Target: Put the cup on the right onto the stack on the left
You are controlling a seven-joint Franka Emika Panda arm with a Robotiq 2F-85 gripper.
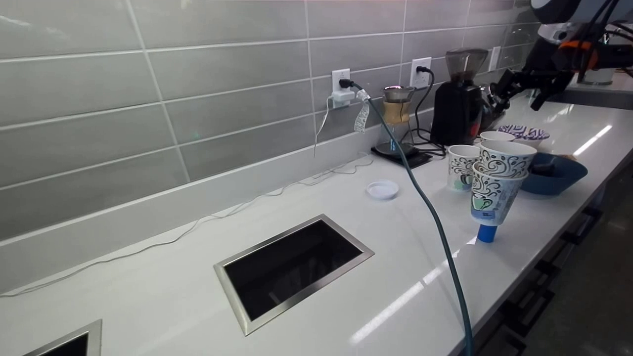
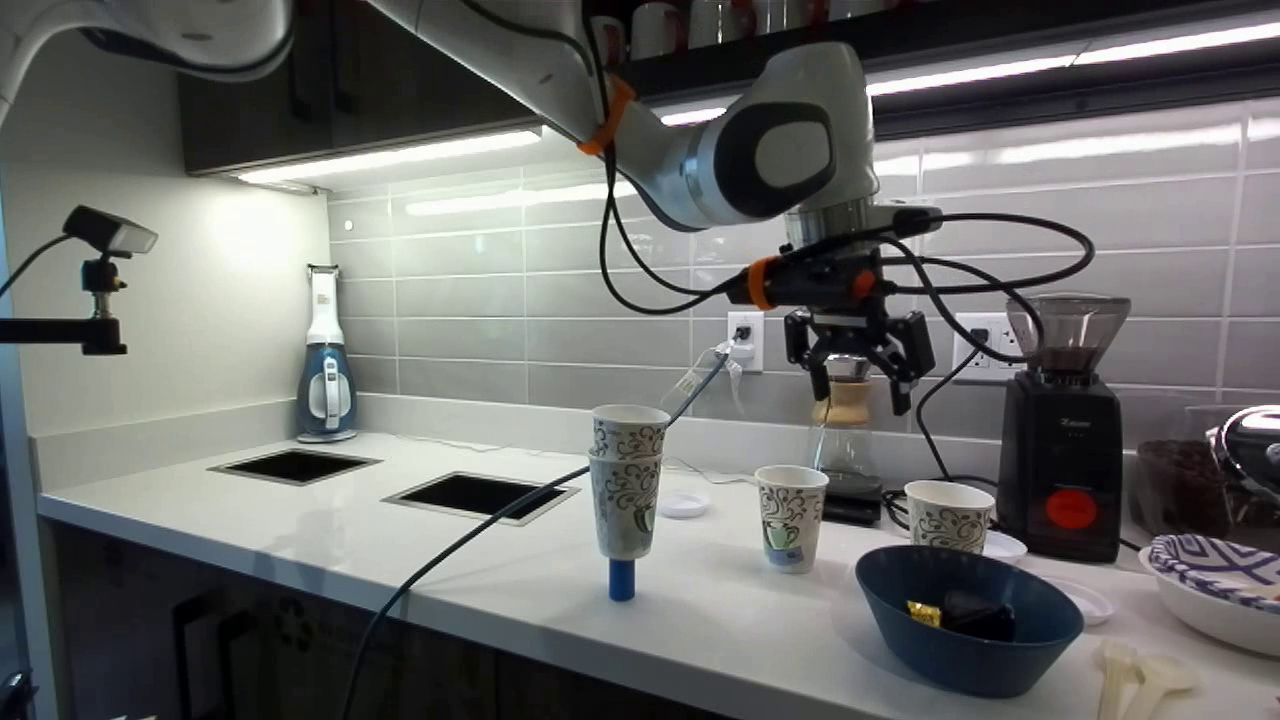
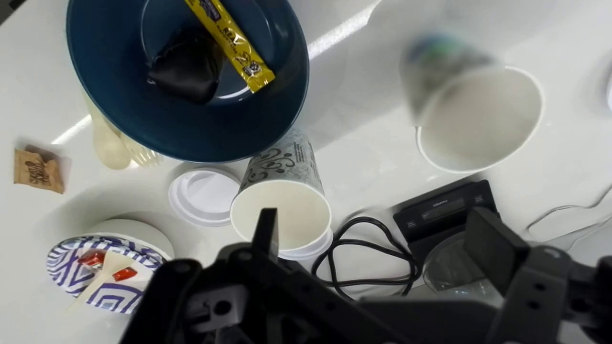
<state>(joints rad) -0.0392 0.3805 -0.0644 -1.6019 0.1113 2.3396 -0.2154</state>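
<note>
A white cup with a dark swirl pattern stands at the right behind the bowl in an exterior view, and in the wrist view. A second single cup stands left of it in an exterior view, and it also shows in the wrist view. The stack is two nested patterned cups, farther left in an exterior view; a blue piece shows under its base. It also shows in an exterior view and is out of the wrist view. My gripper is open and empty above the cups; its jaws hold nothing.
A blue bowl with packets stands in front of the right cup. A coffee grinder and a glass carafe on a black scale stand by the wall. A green cable crosses the counter. Lids lie near the cups.
</note>
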